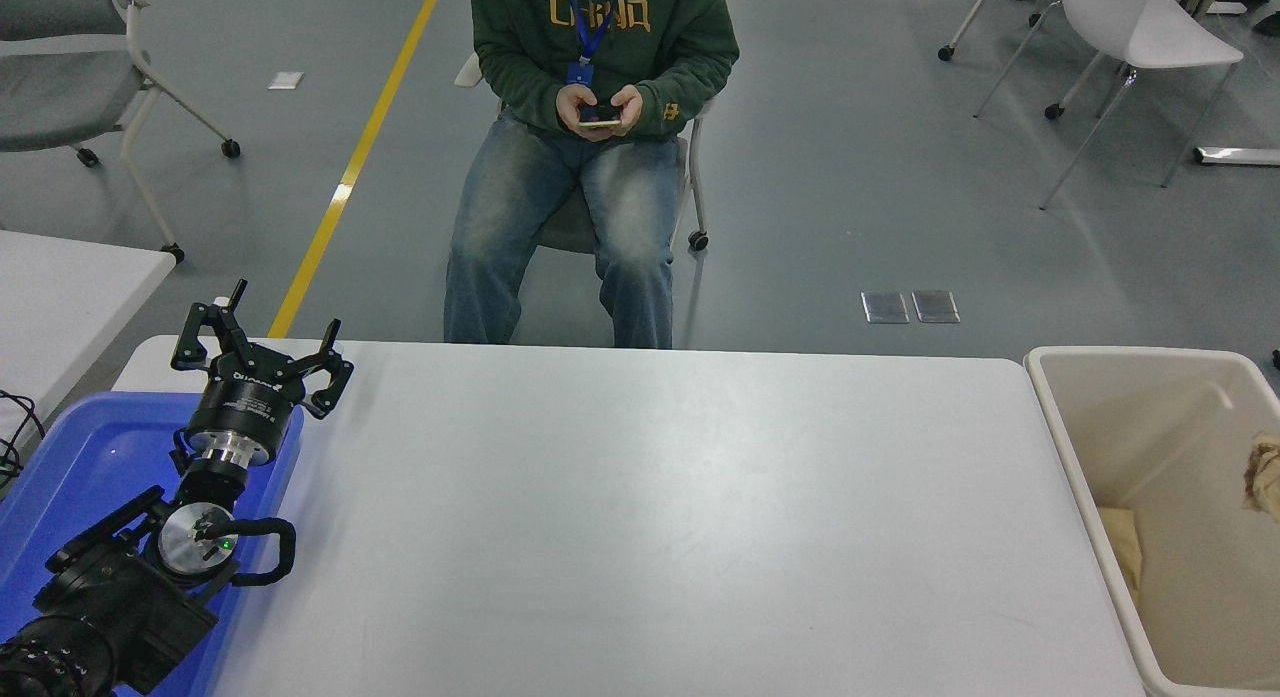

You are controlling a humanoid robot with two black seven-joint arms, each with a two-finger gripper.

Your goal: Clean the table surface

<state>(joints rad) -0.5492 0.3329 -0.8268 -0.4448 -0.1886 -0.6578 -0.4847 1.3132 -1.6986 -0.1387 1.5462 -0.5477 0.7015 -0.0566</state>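
The table surface (640, 507) spreads wide and white across the lower part of the head view, bare in its middle. At the table's left end the left gripper (262, 349) is parked above a blue tray (70, 467), its fingers spread apart and grasping nothing. The right gripper does not show in this view, so its state cannot be told. Just beside the table's right end stands a beige bin (1100, 362), with a crumpled tan cloth (1266, 472) at its right side and a pale scrap (1120, 542) low inside it. Beyond the table's far edge a person (600, 127) sits on a chair, holding a phone (600, 120) in both hands.
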